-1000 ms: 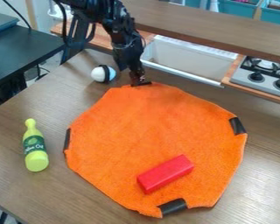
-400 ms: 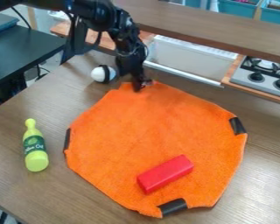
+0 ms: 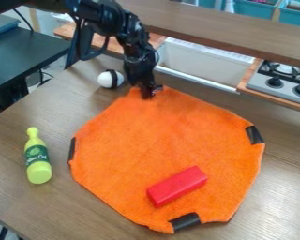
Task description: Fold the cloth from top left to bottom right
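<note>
Well, the orange cloth (image 3: pixel 165 136) lies right by the end effector (image 3: pixel 150 93); open or closed, I can't tell.

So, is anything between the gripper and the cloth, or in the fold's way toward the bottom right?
Nothing visible stands between the gripper and the orange cloth; it is right at the cloth's top edge. The red block lies on the cloth's lower part, likely in the fold's way.

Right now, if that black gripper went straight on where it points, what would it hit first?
Probably the orange cloth, near its upper edge, as the gripper points down there; depth is unclear, so it may already touch.
</note>
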Controlling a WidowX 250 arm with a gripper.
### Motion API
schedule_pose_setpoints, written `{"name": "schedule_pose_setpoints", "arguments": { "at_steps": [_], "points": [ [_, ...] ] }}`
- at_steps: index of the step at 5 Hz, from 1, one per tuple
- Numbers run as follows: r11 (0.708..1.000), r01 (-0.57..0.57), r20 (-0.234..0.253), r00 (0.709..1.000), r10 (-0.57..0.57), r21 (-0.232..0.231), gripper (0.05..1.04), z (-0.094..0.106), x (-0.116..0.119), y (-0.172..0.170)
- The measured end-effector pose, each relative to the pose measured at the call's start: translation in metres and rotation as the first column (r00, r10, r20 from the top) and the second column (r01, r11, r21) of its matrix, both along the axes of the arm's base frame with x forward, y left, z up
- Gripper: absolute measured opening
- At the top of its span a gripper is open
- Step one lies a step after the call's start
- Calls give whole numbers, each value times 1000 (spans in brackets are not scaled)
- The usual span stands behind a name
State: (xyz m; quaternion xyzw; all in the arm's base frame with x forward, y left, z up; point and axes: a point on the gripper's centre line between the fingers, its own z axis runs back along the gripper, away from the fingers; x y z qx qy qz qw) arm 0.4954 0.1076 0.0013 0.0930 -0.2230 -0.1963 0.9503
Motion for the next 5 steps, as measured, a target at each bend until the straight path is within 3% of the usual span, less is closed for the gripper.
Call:
{"name": "schedule_pose_setpoints", "arguments": {
  "at_steps": [1,2,3,5],
  "points": [
    [1000,3,-6,1000,-3,-9,382,-5,-3,-2],
    [1000,15,-8,1000,-16,-21,168,-6,-7,-5],
    [998,51,-1,999,-51,-44,66,-3,-15,-13],
    [985,159,118,981,-151,-61,50,40,-35,-38]
  ]
}}
